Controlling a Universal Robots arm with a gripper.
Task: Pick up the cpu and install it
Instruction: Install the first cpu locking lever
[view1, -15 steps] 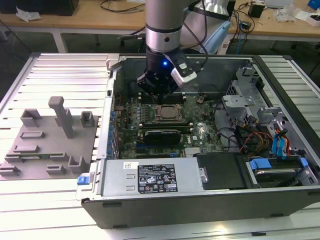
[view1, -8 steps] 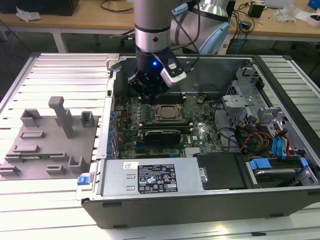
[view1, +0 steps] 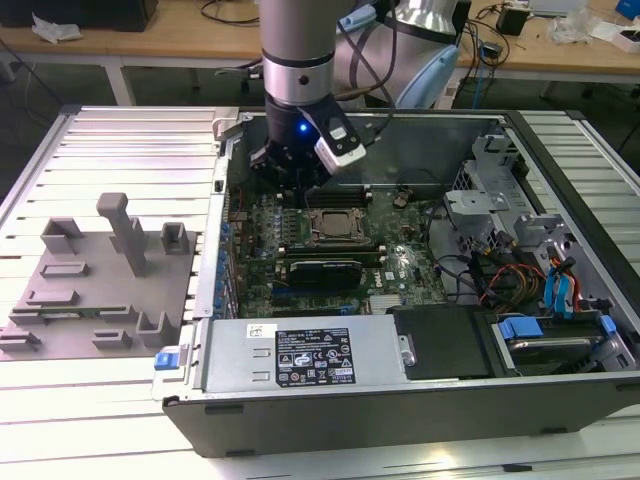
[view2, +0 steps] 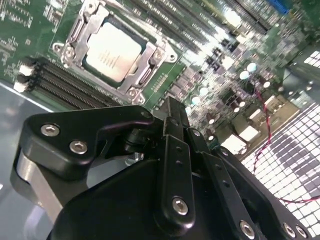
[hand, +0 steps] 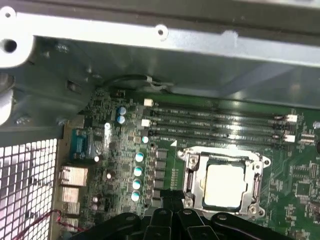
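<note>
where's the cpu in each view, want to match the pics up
Exterior view: the cpu sits in the socket frame, near the middle of the motherboard.
Second wrist view: in the same frame, beside the memory slots.
First wrist view: in the frame, next to those slots.
Shared landmark: the socket frame.

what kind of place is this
Probably a robotics lab or test workcell: an open computer case lies on a slatted metal table, a grey fixture tray sits beside it, and wooden benches stand behind.
</note>
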